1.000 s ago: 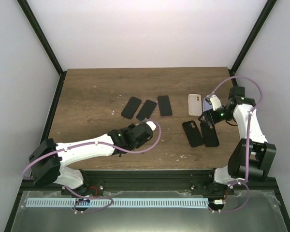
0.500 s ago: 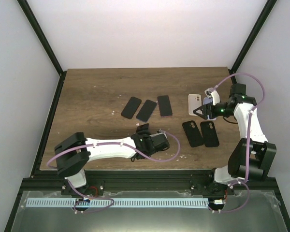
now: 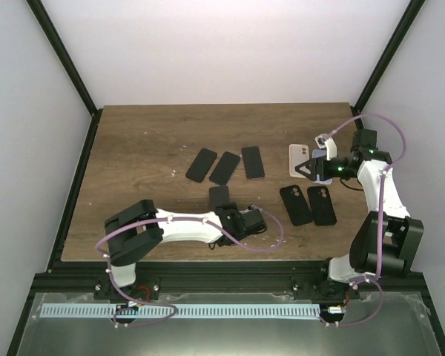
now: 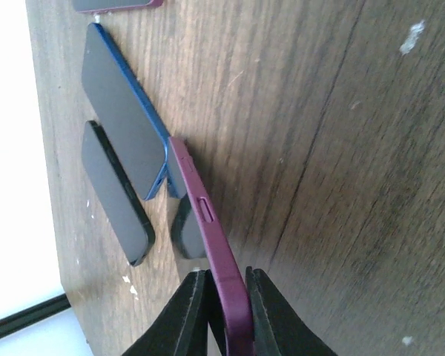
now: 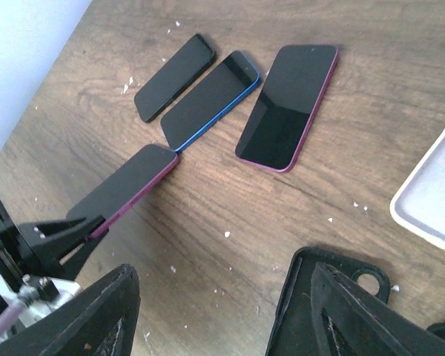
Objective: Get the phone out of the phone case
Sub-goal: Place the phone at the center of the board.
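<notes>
My left gripper (image 3: 225, 213) is shut on the near end of a purple-edged phone (image 3: 219, 197) with a dark screen and holds it tilted, screen up, its far end down at the wood. In the left wrist view the two fingers (image 4: 195, 300) pinch the phone's purple side (image 4: 208, 222). The right wrist view shows the phone (image 5: 126, 189) tilted in the left gripper (image 5: 44, 241). My right gripper (image 3: 305, 167) is open and empty, hovering by a white case (image 3: 297, 159); its wide-open jaws show in its wrist view (image 5: 222, 297).
Three phones lie in a row behind the held one: black (image 3: 201, 165), blue-edged (image 3: 225, 169), purple-edged (image 3: 253, 162). Two black cases (image 3: 295, 205) (image 3: 322, 205) lie at the right. White crumbs dot the wooden table (image 3: 148, 148).
The left arm swung right and toward the front, and the purple-edged phone now stands out from its jaws. The right gripper rose a little and stayed beside the white case.
</notes>
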`<action>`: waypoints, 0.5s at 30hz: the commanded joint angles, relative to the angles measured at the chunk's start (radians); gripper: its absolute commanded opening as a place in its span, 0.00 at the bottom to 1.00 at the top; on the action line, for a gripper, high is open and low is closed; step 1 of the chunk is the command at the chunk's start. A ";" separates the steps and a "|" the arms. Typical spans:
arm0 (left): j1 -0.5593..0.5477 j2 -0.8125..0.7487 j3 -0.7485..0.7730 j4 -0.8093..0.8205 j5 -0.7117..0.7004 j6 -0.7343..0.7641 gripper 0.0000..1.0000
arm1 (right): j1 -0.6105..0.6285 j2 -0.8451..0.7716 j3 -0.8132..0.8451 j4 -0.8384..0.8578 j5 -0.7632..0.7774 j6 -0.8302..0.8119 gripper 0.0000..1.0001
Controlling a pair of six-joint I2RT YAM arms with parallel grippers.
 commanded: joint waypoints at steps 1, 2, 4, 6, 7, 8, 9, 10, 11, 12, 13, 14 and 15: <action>0.017 0.084 0.007 0.037 0.164 0.012 0.13 | -0.007 -0.032 0.005 0.133 -0.016 0.129 0.64; 0.017 0.097 0.011 0.042 0.172 0.014 0.13 | -0.007 -0.043 -0.004 0.163 -0.022 0.155 0.64; 0.018 0.126 0.019 0.055 0.187 0.013 0.14 | -0.006 -0.056 -0.020 0.211 -0.036 0.204 0.64; 0.018 0.142 0.026 0.069 0.197 0.016 0.15 | -0.006 -0.061 -0.035 0.237 -0.046 0.226 0.64; 0.020 0.149 0.028 0.075 0.200 0.019 0.16 | -0.006 -0.062 -0.041 0.242 -0.041 0.228 0.64; 0.022 0.154 0.028 0.080 0.202 0.019 0.16 | -0.007 -0.064 -0.046 0.244 -0.031 0.226 0.64; 0.023 0.159 0.027 0.085 0.204 0.020 0.17 | -0.006 -0.064 -0.053 0.245 -0.021 0.222 0.64; 0.026 0.161 0.026 0.089 0.207 0.017 0.17 | -0.005 -0.065 -0.059 0.246 -0.014 0.216 0.64; 0.031 0.161 0.024 0.093 0.211 0.013 0.17 | -0.005 -0.067 -0.065 0.247 -0.009 0.209 0.64; 0.035 0.159 0.021 0.096 0.217 0.007 0.18 | -0.007 -0.070 -0.072 0.249 -0.005 0.203 0.64; 0.040 0.158 0.019 0.098 0.227 0.000 0.20 | -0.006 -0.075 -0.080 0.252 -0.003 0.203 0.64; 0.044 0.155 0.018 0.097 0.239 -0.009 0.21 | -0.007 -0.080 -0.089 0.259 0.000 0.202 0.64; 0.048 0.150 0.016 0.095 0.250 -0.019 0.24 | -0.006 -0.084 -0.100 0.269 0.002 0.203 0.64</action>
